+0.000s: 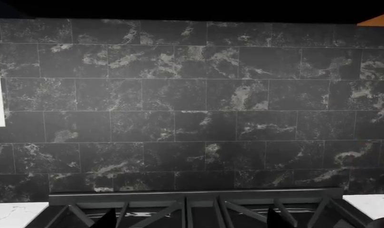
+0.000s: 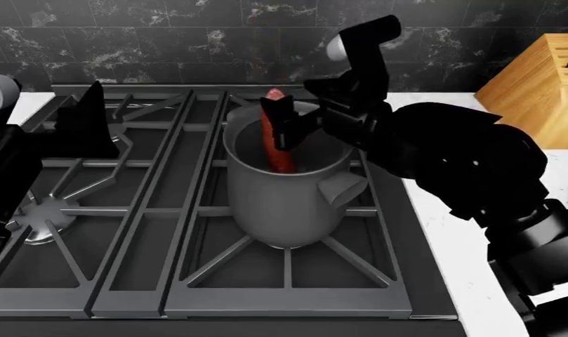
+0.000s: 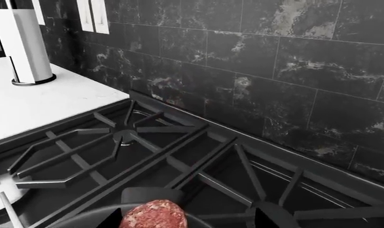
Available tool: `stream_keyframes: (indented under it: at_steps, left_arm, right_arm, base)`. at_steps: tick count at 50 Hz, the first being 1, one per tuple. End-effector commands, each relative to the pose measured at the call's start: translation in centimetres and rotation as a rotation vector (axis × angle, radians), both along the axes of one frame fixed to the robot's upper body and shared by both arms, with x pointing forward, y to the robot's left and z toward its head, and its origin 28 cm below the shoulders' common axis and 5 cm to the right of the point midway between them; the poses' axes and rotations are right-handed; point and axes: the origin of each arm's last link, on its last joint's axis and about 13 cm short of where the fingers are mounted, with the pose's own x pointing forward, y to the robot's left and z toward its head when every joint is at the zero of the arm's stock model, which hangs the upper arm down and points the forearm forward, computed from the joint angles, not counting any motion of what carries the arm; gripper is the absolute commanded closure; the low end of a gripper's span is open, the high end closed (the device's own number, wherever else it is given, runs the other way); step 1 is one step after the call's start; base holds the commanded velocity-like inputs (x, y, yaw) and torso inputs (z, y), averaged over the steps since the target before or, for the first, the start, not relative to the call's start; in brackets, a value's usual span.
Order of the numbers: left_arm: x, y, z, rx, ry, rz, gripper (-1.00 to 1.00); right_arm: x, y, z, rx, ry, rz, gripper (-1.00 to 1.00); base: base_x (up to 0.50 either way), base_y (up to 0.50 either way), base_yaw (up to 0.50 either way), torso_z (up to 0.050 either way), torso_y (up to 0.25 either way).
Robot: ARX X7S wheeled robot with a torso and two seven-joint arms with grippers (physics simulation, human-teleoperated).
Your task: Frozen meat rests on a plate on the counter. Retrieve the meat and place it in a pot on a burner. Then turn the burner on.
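Observation:
The grey pot (image 2: 284, 203) stands on the stove grate over a burner that it hides. The reddish-brown frozen meat (image 2: 275, 95) stands upright inside it, its top end above the rim. My right gripper (image 2: 286, 126) straddles the meat over the pot. In the right wrist view the meat's end (image 3: 154, 214) sits between the gripper's (image 3: 188, 219) spread fingertips, close to one and clear of the other, just below the pot's far handle (image 3: 150, 194). My left gripper (image 2: 85, 121) is open and empty over the stove's rear left; it also shows in the left wrist view (image 1: 192, 221). The plate is out of view.
A free burner (image 2: 40, 210) lies at the front left under the grate spokes. The white counter (image 2: 466, 274) flanks the stove. A wooden knife block (image 2: 536, 77) stands at the back right. A paper towel roll (image 3: 27, 42) stands on the left counter. A dark tiled wall backs the stove.

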Motion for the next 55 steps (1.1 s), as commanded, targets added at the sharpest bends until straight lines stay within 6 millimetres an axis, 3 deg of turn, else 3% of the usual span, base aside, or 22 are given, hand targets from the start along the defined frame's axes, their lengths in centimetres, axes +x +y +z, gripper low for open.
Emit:
stream_keyframes:
  at_steps: [1, 32, 55]
  left_arm:
    - [0.0, 0.0, 0.0, 0.002, -0.001, -0.001, -1.00]
    - [0.0, -0.3, -0.1, 0.007, 0.010, -0.014, -1.00]
    - [-0.1, -0.4, -0.1, 0.014, 0.008, -0.017, -1.00]
  right_arm:
    - [-0.6, -0.2, 0.7, 0.011, -0.015, 0.002, -1.00]
    - [-7.2, -0.8, 3.7, 0.109, -0.203, -0.041, -1.00]
    - [-9.0, -1.1, 4.2, 0.146, -0.276, -0.098, -1.00]
  base:
    - [0.00, 0.00, 0.00, 0.000, 0.000]
    - [0.00, 0.00, 0.00, 0.000, 0.000]
    - [-0.04, 0.06, 0.00, 0.000, 0.000]
